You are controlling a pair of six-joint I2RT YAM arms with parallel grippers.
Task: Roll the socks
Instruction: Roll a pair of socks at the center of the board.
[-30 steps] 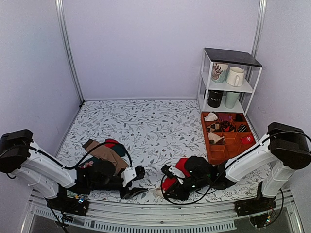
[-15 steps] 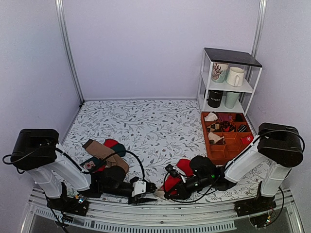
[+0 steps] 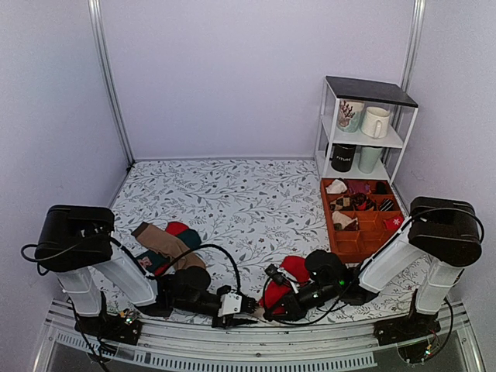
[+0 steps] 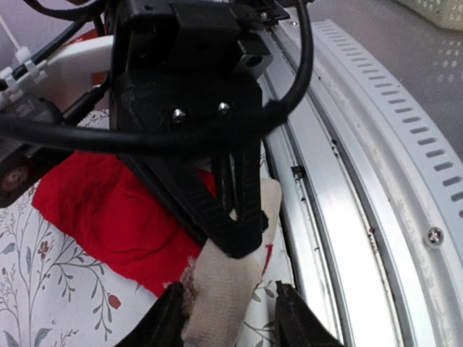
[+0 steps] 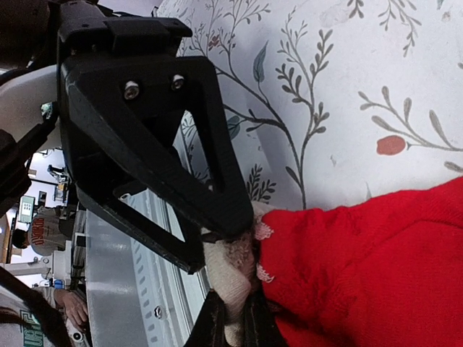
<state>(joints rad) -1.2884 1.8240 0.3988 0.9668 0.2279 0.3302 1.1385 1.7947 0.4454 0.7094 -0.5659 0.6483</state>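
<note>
The red socks (image 3: 285,280) lie bunched near the table's front edge, just right of the middle. Their pale beige end (image 4: 226,278) points toward the metal rail. My right gripper (image 5: 237,329) is shut on that beige end (image 5: 233,278), with the red knit (image 5: 362,267) spreading to its right. My left gripper (image 4: 231,318) faces the right gripper (image 3: 263,304) from the left. It stands open with one finger on each side of the same beige end. One finger touches the cloth, and a gap shows beside the other. The left gripper (image 3: 242,304) lies low over the table.
A tan-brown sock (image 3: 167,242) and a dark green sock (image 3: 188,237) lie in a pile at the left. An orange compartment tray (image 3: 338,246) sits at the right, with a white shelf of mugs (image 3: 364,132) behind it. The metal rail (image 4: 362,217) runs along the near edge.
My left arm has swung right along the front edge from the sock pile to the beige end, and its jaws have narrowed. The right gripper has kept its hold, shifting slightly.
</note>
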